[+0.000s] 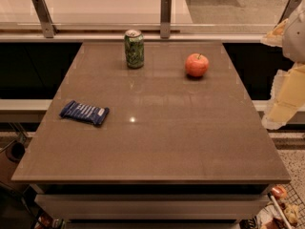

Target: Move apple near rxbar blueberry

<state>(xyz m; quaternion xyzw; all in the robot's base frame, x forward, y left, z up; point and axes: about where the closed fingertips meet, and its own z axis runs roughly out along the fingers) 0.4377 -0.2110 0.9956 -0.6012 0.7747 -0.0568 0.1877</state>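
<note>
The apple, red-orange with a short stem, stands on the brown table at the far right. The rxbar blueberry, a flat dark blue wrapper with white lettering, lies near the table's left edge, well apart from the apple. My gripper shows as a pale white and yellow shape at the right edge of the camera view. It hangs beyond the table's right side, to the right of the apple and nearer to me, touching nothing.
A green soda can stands upright at the far middle of the table, left of the apple. A glass barrier with metal posts runs behind the table. Clutter lies on the floor at the lower right.
</note>
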